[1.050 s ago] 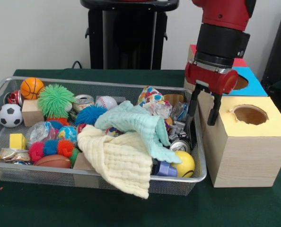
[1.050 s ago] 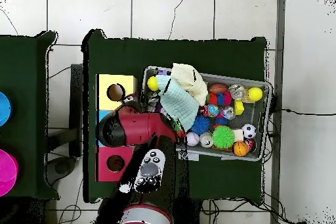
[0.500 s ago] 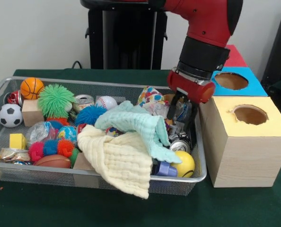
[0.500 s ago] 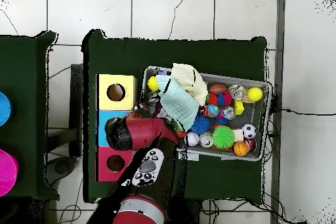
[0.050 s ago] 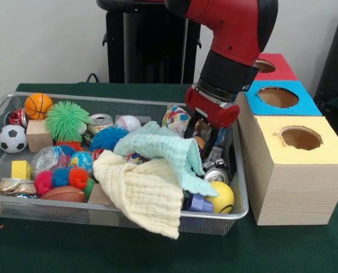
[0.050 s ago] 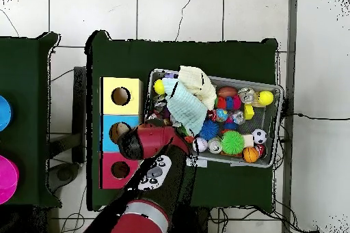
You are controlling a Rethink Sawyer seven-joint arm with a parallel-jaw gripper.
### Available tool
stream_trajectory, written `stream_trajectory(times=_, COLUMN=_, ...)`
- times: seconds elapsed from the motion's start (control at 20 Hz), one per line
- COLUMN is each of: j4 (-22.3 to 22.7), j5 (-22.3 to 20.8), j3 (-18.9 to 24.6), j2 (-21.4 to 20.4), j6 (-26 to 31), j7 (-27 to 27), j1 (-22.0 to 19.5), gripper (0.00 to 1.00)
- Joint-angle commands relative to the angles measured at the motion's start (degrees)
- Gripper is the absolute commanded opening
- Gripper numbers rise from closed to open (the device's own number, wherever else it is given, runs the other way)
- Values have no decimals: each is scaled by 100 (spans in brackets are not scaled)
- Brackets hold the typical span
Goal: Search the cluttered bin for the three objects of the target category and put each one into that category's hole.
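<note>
1. Red-and-black robot arm (image 5: 229,40) has swung off the wooden box w/ yellow top and round hole (image 5: 297,170), where it hung a sec ago, to over the wire-mesh bin (image 5: 237,213): prob. back to searching.
2. Arm leans in from above; wrist tilted, gripper (image 5: 206,133) low in right-end clutter by crumpled wrappers and silver can (image 5: 216,174).
3. Mint green cloth (image 5: 163,151) and cream waffle cloth (image 5: 146,196) cover the mid bin.
4. Jaws: wide open, holding nothing.
5. Target category unclear; its items presumably in the bin.
</note>
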Motion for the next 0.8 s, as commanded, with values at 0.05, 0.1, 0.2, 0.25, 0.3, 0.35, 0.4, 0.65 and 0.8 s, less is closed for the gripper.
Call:
stream_trajectory(times=0.05, j4=211, j5=-143, j3=406, j2=364, j6=-389, j7=226, j1=-399, gripper=100)
stream_trajectory(times=0.1, j4=214, j5=-149, j3=512, j2=383, j6=-387, j7=180, j1=-478, gripper=100)
stream_trajectory(times=0.2, j4=283, j5=-152, j3=666, j2=389, j6=-370, j7=132, j1=-572, gripper=100)
stream_trajectory(times=0.25, j4=302, j5=-142, j3=716, j2=389, j6=-339, j7=121, j1=-591, gripper=100)
stream_trajectory(times=0.3, j4=389, j5=-133, j3=794, j2=348, j6=-298, j7=116, j1=-624, gripper=100)
stream_trajectory(times=0.35, j4=457, j5=-142, j3=891, j2=291, j6=-212, j7=66, j1=-670, gripper=100)
stream_trajectory(times=0.4, j4=525, j5=-151, j3=988, j2=234, j6=-126, j7=15, j1=-716, gripper=100)
stream_trajectory(times=0.65, j4=856, j5=-178, j3=1634, j2=-290, j6=945, j7=-554, j1=-1188, gripper=100)
stream_trajectory(times=0.8, j4=1142, j5=-79, j3=2070, j2=-832, j6=1969, j7=-898, j1=-1465, gripper=100)
